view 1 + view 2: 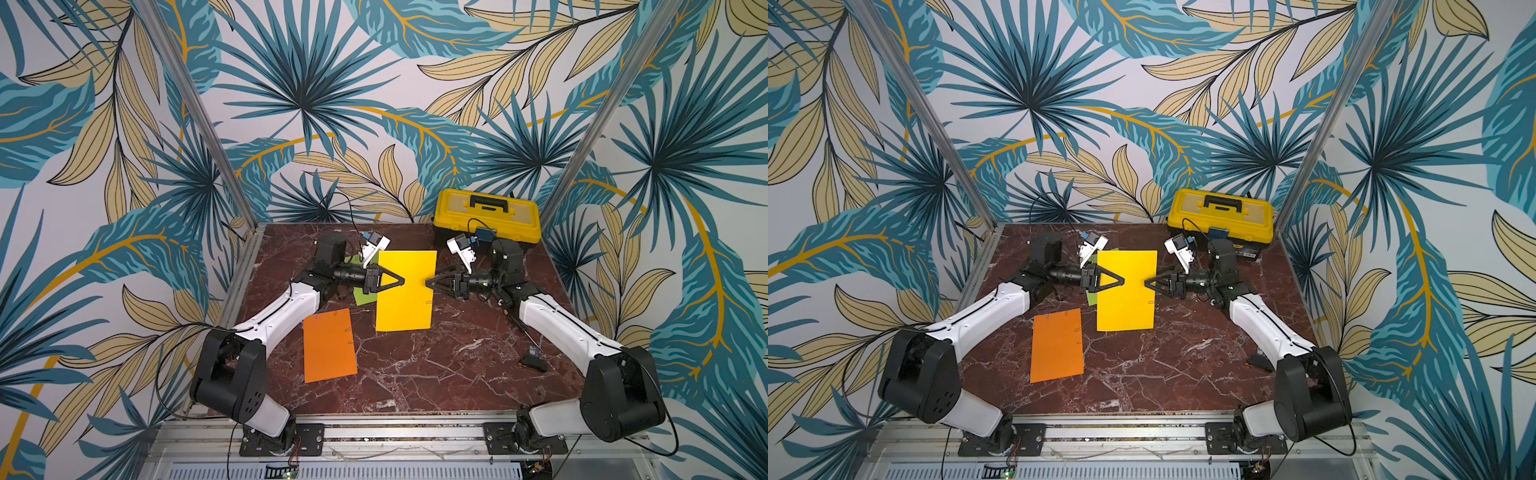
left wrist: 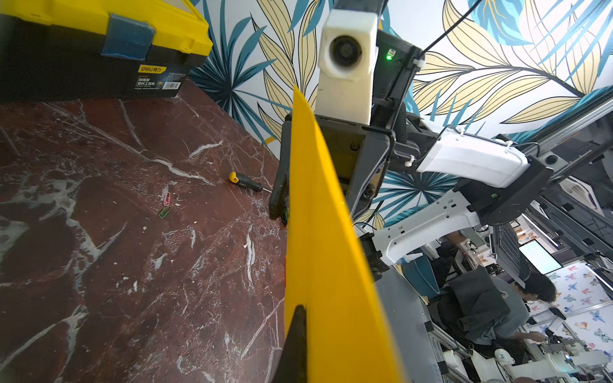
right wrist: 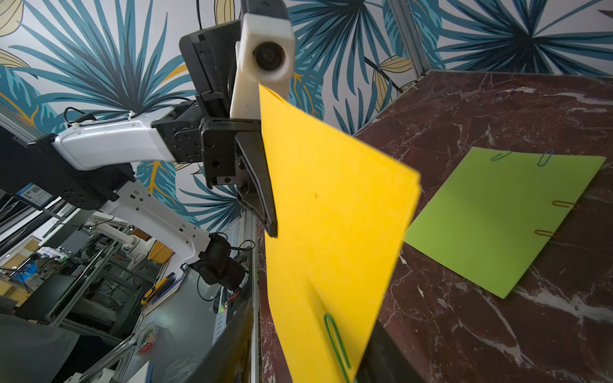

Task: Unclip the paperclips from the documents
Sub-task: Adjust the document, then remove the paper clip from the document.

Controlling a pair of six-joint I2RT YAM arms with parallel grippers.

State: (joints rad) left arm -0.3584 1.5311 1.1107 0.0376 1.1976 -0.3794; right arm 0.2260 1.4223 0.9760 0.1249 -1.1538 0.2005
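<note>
Left claw [image 1: 403,283] grips the golden yellow paper sheet [image 1: 409,309]; right claw [image 1: 427,283], cannot tell. Yellow-and-black plastic toolbox [image 2: 66,63] says "deli".

Occluded: lime sheet [image 1: 362,298], mostly behind yellow sheet [image 1: 405,291] | Cropped at frame edges: green paperclip [image 3: 336,343], toolbox [image 2: 66,66] | Unresolved: colours of clips [image 1: 349,331] on orange sheet [image 1: 329,347]

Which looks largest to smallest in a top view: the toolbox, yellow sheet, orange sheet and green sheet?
1. toolbox
2. yellow sheet, lifted off the table and nearer the camera, so its lead over orange is unsure
3. orange sheet
4. green sheet, mostly hidden; only slivers show
</note>
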